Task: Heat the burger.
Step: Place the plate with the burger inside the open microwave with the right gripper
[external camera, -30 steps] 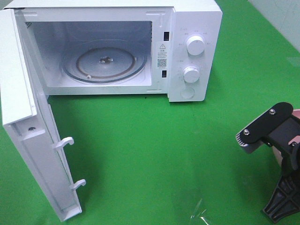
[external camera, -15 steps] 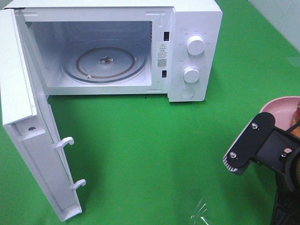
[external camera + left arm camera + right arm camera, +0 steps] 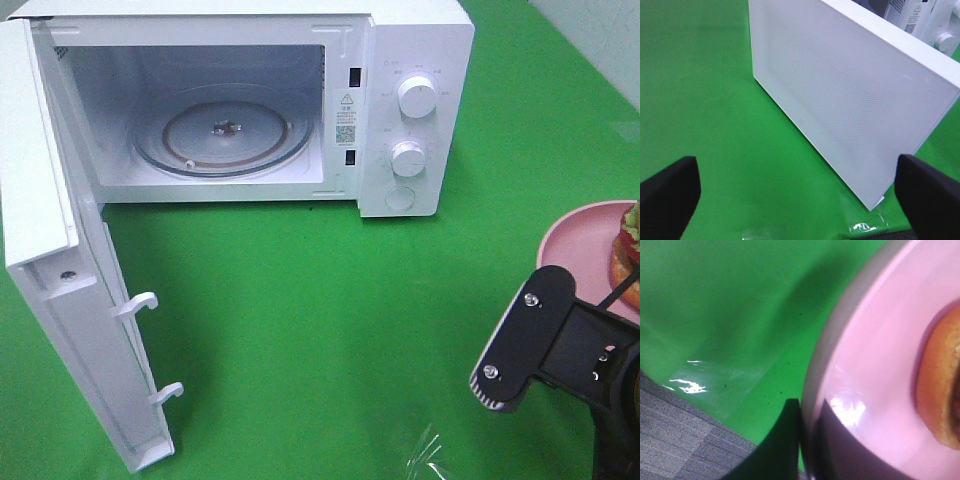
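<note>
The burger point(image 3: 628, 245) sits on a round pink plate point(image 3: 575, 240) at the right edge of the green table; only its left part shows. In the right wrist view its golden bun point(image 3: 940, 390) lies on the plate point(image 3: 875, 365). My right gripper point(image 3: 810, 452) is shut on the plate's rim, one finger outside and one inside. My right arm point(image 3: 540, 345) is just in front of the plate. My left gripper point(image 3: 800, 200) is open and empty, facing the outer side of the microwave door point(image 3: 840, 90).
The white microwave point(image 3: 415, 60) stands at the back with its door point(image 3: 60, 300) swung wide open to the left. Its glass turntable point(image 3: 220, 135) is bare. Green cloth covers the table between microwave and plate.
My right arm has moved toward the front of the table and slightly left, bringing the pink plate and the burger further into view with it. The microwave and its door have not moved.
</note>
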{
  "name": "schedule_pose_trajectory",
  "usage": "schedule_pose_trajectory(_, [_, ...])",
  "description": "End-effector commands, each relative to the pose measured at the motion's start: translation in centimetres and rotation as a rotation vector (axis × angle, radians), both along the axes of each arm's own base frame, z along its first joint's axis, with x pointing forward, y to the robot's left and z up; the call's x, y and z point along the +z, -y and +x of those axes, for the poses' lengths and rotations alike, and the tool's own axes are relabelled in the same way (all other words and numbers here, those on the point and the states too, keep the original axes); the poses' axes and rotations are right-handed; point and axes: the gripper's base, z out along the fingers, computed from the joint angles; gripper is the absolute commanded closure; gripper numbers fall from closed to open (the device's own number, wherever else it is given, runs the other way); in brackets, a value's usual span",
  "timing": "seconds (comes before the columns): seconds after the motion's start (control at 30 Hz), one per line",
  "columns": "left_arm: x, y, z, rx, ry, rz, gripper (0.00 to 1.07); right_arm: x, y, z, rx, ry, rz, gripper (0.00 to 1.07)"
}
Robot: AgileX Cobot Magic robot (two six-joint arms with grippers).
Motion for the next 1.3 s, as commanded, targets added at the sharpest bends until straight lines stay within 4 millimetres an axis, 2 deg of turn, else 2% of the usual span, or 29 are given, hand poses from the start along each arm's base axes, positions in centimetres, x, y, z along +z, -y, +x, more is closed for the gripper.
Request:
schedule_pose_trajectory(0.03, [0.1,0.1,-0.3,-0.001,0.028,-0.007,0.09,0.6,0.3,0.4,0.028,0.052,-0.053,1.07])
schedule_pose_trajectory(0.4, [0.1,0.1,-0.3,-0.001,0.028,-0.007,0.09,0.4,-0.5,0.6,0.209,0.031,-0.056,1.07])
schedule_pose_trajectory(0.53, [0.1,0.1,-0.3,-0.001,0.028,-0.007,0.09,0.5,-1.0,0.8,0.339,0.037,-0.076,1.07])
schedule_pose_trajectory(0.8, [0.1,0.1,-0.3,-0.001,0.028,-0.007,0.09,0.6,-1.7,1.1,0.452,0.066,-0.073,1.07])
schedule_pose_trajectory(1.07, [0.1,0.1,-0.3,-0.001,0.028,-0.007,0.09,0.7,-2.2,1.2,0.637,0.060,-0.142,1.07])
schedule_pose_trajectory(1.3, [0.1,0.1,-0.3,-0.001,0.028,-0.007,0.09,0.7,-2.8,1.3,0.698,0.078,-0.118,1.07])
